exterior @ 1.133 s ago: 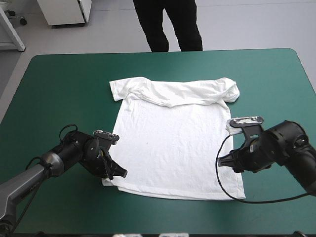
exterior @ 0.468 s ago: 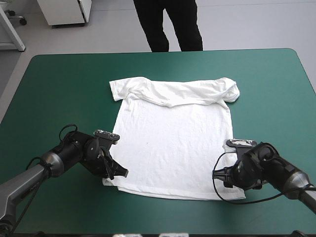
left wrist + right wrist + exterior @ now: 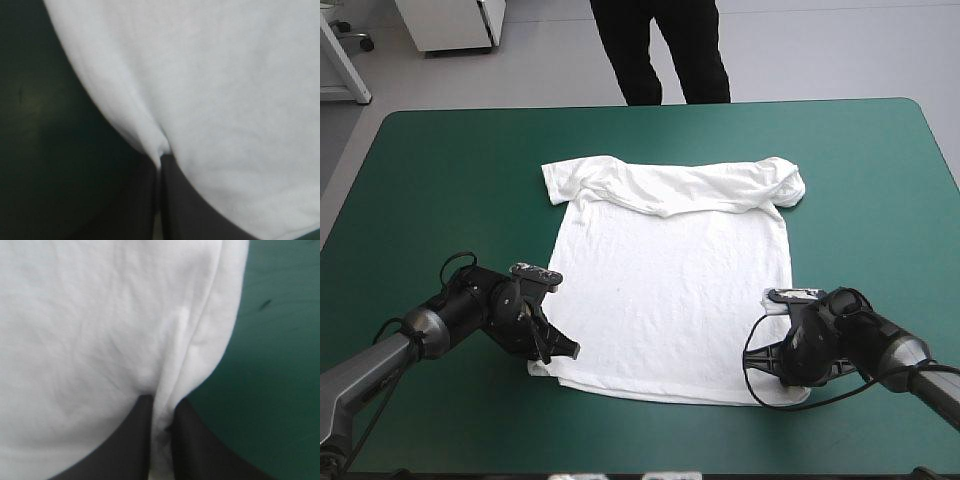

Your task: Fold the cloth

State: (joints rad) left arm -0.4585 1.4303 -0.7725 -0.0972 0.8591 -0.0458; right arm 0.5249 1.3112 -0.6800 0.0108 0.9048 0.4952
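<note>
**White short-sleeved T-shirt (image 3: 670, 290) spread flat, both hem corners gripped**

The teal-green worktop (image 3: 450, 160) fills the high view, the T-shirt at its centre, sleeves toward the top of the frame. At lower left, the left black-fingered tool (image 3: 563, 350) is clenched on one hem corner. At lower right, the right tool (image 3: 767, 362) pinches the other, fabric between its fingers.

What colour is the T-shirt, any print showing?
Plain white, no print visible; the T-shirt shows best in the high view.
</note>
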